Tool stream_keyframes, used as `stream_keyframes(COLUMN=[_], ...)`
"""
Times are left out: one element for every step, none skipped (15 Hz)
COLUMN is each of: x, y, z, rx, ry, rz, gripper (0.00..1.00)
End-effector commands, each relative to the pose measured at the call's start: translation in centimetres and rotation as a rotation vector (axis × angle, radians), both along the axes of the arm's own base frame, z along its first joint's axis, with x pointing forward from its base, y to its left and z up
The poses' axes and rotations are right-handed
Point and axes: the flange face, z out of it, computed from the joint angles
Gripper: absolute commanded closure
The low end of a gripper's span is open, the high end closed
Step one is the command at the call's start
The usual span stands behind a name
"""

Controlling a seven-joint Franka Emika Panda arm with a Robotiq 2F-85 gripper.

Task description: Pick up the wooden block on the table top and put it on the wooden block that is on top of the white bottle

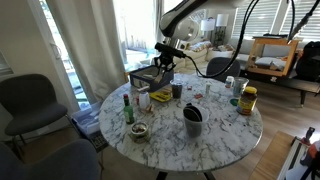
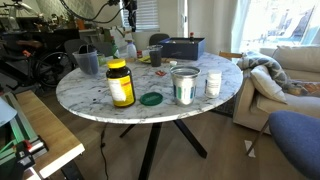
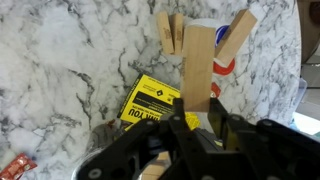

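In the wrist view the gripper (image 3: 200, 122) was clamped on a wooden block (image 3: 198, 62) that pointed toward twelve o'clock above the marble worktop (image 3: 60, 70).

In an exterior view the counter (image 1: 215, 140) has open marble between the dark cup (image 1: 192, 120) and the yellow jar (image 1: 248, 100). The green bottle (image 1: 127, 108) and black box (image 1: 143, 78) crowd the side near the arm's end. In the wrist view the wooden block (image 3: 198, 65) pinched in the fingers (image 3: 228, 128) has a pair of small blocks (image 3: 170, 32) and a slanted block (image 3: 235, 38) close on either side, and a yellow packet (image 3: 150, 100) just beside it; the marble to the left lies bare
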Motion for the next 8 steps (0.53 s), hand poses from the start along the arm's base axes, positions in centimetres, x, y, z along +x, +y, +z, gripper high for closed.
stream_keyframes(x=[0.7,1.2,1.5,1.9,2.1,2.3,2.4,2.6], y=[0.9,1.2,1.6,2.1,2.4,2.6,2.9,3.4], z=[0.9,1.4,1.6,1.4,1.5,1.6,1.6,1.5], rx=[0.061,0.082,0.088,0.075,0.042,-0.009,-0.035,-0.072], ry=[0.010,0.023,0.041,0.077,0.106,0.135,0.170,0.185], rz=[-0.066,-0.105,-0.126,-0.134,-0.084,-0.046,0.000,0.064], gripper=[0.92,0.92,0.92,0.92,0.92,0.92,0.92,0.92])
